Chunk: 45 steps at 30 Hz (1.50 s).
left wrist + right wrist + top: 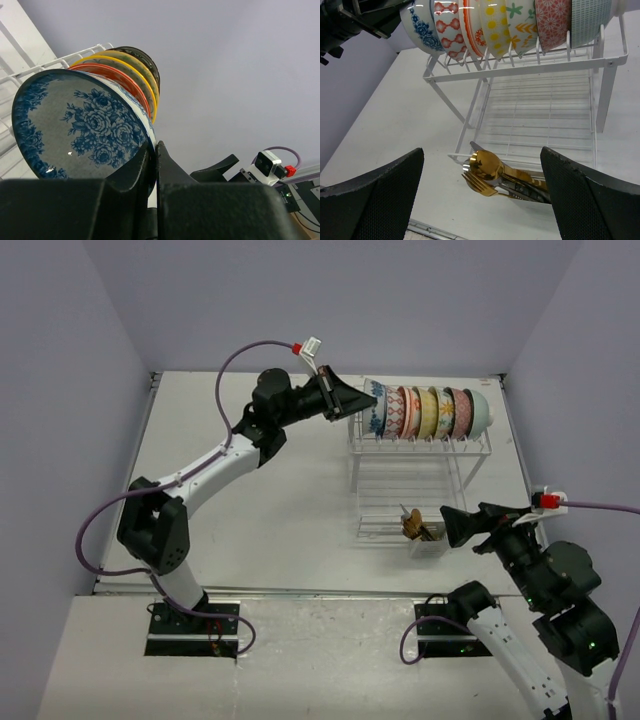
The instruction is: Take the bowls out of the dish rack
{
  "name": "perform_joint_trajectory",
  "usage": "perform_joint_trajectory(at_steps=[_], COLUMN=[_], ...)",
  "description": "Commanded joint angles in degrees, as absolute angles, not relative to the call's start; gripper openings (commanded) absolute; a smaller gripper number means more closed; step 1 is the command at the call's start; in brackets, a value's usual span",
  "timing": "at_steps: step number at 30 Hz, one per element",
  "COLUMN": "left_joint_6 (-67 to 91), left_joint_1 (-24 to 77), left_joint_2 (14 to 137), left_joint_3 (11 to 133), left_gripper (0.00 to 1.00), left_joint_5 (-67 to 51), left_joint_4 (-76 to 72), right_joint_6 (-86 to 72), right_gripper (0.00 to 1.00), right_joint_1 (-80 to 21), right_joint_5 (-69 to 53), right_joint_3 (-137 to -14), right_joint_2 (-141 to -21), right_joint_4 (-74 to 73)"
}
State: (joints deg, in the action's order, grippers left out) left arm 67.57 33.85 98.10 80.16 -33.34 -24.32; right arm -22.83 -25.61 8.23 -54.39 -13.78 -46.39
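Atop 1 rack (400, 485), 7 bowls (430, 412); L gripper (372, 397) grips blue bowl (85, 125), R gripper (448, 526) released.

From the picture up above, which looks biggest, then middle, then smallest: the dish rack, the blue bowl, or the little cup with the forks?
1. dish rack: by far the largest.
2. blue bowl and cutlery caddy: they look about alike here. The bowl is seen edge-on, so I won't rank one above the other.

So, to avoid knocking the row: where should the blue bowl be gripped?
By its rim, from the row's open left end. The blue bowl stands on edge in the dish rack, the red bowl packed against its far side, so only that edge is free. The left tool pinches it there.
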Motion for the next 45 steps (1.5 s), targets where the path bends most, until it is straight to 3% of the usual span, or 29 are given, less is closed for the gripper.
perform_joint_trajectory(at_steps=[1, 21, 32, 36, 45], left_joint_6=[65.74, 52.49, 34.02, 29.19, 23.91], left_joint_1=[34.19, 34.10, 34.01, 31.66, 18.47], left_joint_2=[93.43, 82.19, 76.37, 81.37, 105.97], left_joint_3=[82.44, 80.59, 84.46, 86.04, 95.94], left_gripper=[0.00, 0.00, 0.00, 0.00, 0.00], left_joint_5=[-32.26, -14.78, 26.78, 36.73, 25.40], left_joint_4=[-28.65, -14.16, 16.86, 25.98, 38.65], right_joint_6=[-21.45, -20.74, -20.57, -20.57, -20.22], right_gripper=[0.99, 0.99, 0.99, 0.99, 0.99], right_joint_1=[-25.93, -25.93, -25.93, -25.93, -25.93], right_joint_5=[7.03, 6.77, 5.98, 4.93, 3.43], right_joint_3=[-56.69, -58.01, -57.57, -57.39, -57.48], right_joint_2=[-13.10, -13.27, -13.10, -13.71, -14.33], right_joint_4=[-46.32, -47.11, -46.58, -46.32, -46.32])
